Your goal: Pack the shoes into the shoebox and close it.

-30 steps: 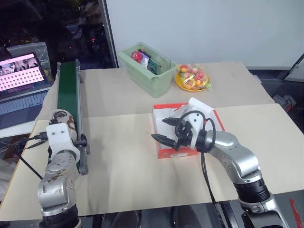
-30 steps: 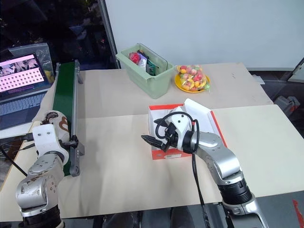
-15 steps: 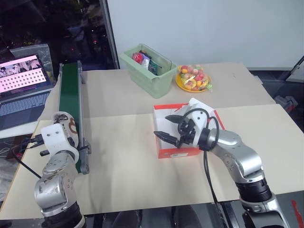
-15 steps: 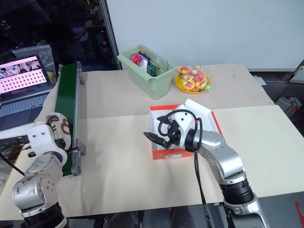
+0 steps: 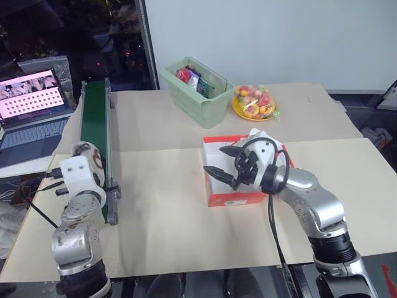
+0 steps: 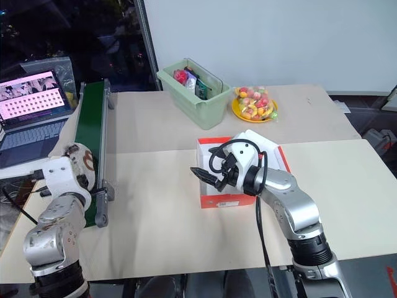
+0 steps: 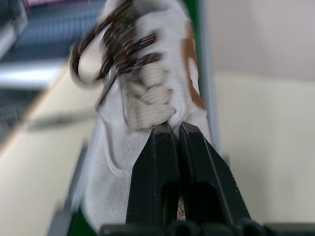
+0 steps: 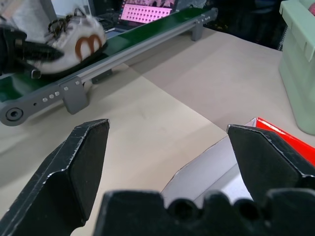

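Observation:
A white shoe (image 5: 87,154) with dark laces and a brown mark is over the near end of the green conveyor (image 5: 96,121). My left gripper (image 7: 172,131) is shut on its upper by the laces, and it also shows from across the table as the left gripper (image 8: 30,49) holding the shoe (image 8: 75,35). The red shoebox (image 5: 231,198) stands open in the middle of the table, white inside. My right gripper (image 5: 219,161) hovers open over the box's left part, its jaws wide apart with nothing between them.
A pale green bin (image 5: 200,102) with packets stands behind the box. A yellow plate of fruit (image 5: 254,104) is to its right. An open laptop (image 5: 28,93) sits beyond the conveyor at the far left. Bare tabletop lies between conveyor and box.
My left gripper has closed on the shoe and raised it a little. The right gripper stays open over the box. The camera view has shifted slightly.

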Tool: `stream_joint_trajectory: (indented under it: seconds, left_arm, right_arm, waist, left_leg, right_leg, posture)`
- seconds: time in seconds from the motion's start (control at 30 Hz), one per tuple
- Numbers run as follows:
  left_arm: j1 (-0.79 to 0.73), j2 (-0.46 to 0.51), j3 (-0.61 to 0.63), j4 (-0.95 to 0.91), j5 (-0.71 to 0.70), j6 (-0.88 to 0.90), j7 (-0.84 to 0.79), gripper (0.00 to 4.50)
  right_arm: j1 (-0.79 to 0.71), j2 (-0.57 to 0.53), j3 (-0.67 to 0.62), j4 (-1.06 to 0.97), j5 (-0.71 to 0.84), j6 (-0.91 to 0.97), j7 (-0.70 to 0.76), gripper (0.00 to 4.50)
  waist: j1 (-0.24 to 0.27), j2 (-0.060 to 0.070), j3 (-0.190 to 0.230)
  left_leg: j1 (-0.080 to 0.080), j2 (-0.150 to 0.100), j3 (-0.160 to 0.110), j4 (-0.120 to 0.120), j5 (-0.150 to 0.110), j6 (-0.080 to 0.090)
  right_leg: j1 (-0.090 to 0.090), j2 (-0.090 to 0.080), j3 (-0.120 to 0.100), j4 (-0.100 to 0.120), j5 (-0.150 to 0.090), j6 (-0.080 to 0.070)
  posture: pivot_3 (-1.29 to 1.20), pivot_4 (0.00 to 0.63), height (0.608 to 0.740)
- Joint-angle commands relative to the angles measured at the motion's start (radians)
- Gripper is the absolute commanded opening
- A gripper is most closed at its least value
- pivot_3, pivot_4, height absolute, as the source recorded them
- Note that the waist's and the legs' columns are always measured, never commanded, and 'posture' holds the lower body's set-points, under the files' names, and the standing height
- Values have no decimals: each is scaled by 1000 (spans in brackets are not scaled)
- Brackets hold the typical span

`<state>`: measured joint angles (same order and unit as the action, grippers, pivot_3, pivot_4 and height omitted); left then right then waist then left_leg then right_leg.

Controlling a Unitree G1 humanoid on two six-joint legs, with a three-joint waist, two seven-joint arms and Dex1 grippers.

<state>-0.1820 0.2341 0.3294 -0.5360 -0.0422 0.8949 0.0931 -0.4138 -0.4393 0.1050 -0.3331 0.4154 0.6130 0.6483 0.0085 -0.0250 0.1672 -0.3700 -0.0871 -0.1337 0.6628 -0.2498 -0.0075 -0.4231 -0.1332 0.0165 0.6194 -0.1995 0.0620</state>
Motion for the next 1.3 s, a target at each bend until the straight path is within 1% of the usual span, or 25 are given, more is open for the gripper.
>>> stream_joint_trajectory:
  seconds: [0.03, 0.2, 0.3, 0.33, 0.37, 0.4, 0.43, 0.47, 0.57, 0.7, 0.9, 0.97, 1.3]
  left_arm:
    - [-3, 50, -65, -65, 70, -142, -2, 58]
    - [7, 64, -119, -74, 95, -185, -20, 58]
    - [0, 49, -137, -84, 81, -196, -41, 58]
    - [-8, 32, -147, -88, 51, -194, -62, 58]
    - [-16, 12, -164, -90, 9, -184, -96, 58]
    - [-19, -21, -190, -108, -62, -174, -149, 58]
    - [-18, -44, -225, -137, -120, -176, -200, 58]
    - [-13, -56, -252, -166, -166, -171, -242, 58]
    - [-10, -59, -272, -199, -226, -154, -292, 58]
    - [-21, -20, -276, -180, -246, -172, -328, 58]
    - [-40, -3, -280, -149, -260, -188, -340, 58]
    - [-42, -2, -281, -144, -265, -190, -341, 58]
    - [-55, -1, -295, -126, -270, -195, -346, 58]
  right_arm:
    - [-17, 9, -27, -13, 9, -15, -9, 4500]
    - [-27, 27, -35, 1, 11, -11, -31, 4500]
    - [-58, 80, -83, 36, 58, 45, -89, 4500]
    - [-83, 114, -116, 57, 99, 88, -122, 4500]
    - [-119, 160, -171, 86, 173, 158, -166, 4500]
    - [-164, 221, -251, 128, 291, 252, -232, 4500]
    - [-201, 259, -305, 162, 379, 344, -274, 4500]
    - [-226, 280, -333, 187, 427, 424, -301, 4500]
    - [-283, 320, -403, 260, 503, 565, -400, 4500]
    - [-346, 365, -491, 331, 611, 690, -518, 4500]
    - [-389, 424, -530, 368, 664, 738, -608, 4500]
    - [-399, 448, -541, 379, 679, 732, -637, 4500]
    - [-433, 575, -511, 405, 691, 650, -707, 4500]
  waist:
    - [-1, 0, 0]
    - [-8, 0, 0]
    - [-10, 0, 0]
    - [-11, 0, 0]
    - [-12, 0, 0]
    - [-12, 0, 0]
    - [-12, 0, 0]
    - [-11, 0, 0]
    - [-14, 0, 0]
    - [-27, 0, 0]
    - [-32, 1, 0]
    - [-32, 1, 0]
    - [-35, 2, 0]
  left_leg:
    - [0, 0, 0, 0, -1, 0]
    - [-3, 0, 0, -1, -4, 1]
    - [-4, 1, 0, -1, -4, 1]
    - [-4, 1, 0, -1, -4, 1]
    - [-4, 1, 0, -1, -4, 1]
    - [-4, 1, 0, -1, -3, 0]
    - [-3, 1, 0, -1, -3, -1]
    - [-3, 2, 0, -1, -2, -1]
    - [-3, 2, 0, -1, -3, 0]
    - [-4, 3, 1, -2, -4, 1]
    - [-3, 4, 3, -2, -3, 1]
    - [-2, 4, 3, -2, -3, 1]
    - [-2, 5, 3, -2, -3, 1]
  right_leg:
    - [0, 0, 0, -2, 0, 0]
    - [-2, 1, 1, -7, 1, -1]
    - [-3, 1, 0, -7, 1, -1]
    - [-3, 1, 0, -7, 1, -1]
    - [-3, 2, 1, -6, 1, -2]
    - [-3, 2, 1, -6, 2, -3]
    - [-2, 2, 0, -6, 3, -3]
    - [-1, 2, 0, -7, 4, -4]
    - [-2, 3, 0, -7, 4, -3]
    - [-4, 4, 1, -7, 4, -4]
    - [-4, 5, 3, -5, 4, -4]
    - [-3, 5, 3, -5, 4, -4]
    - [-4, 6, 3, -4, 4, -4]
  posture:
    - [0, 150, 740]
    - [0, 150, 740]
    - [0, 150, 740]
    - [0, 150, 740]
    - [0, 150, 740]
    - [0, 150, 740]
    - [0, 150, 740]
    - [0, 150, 740]
    - [0, 150, 740]
    - [0, 150, 740]
    - [0, 150, 740]
    - [0, 150, 740]
    - [0, 150, 740]
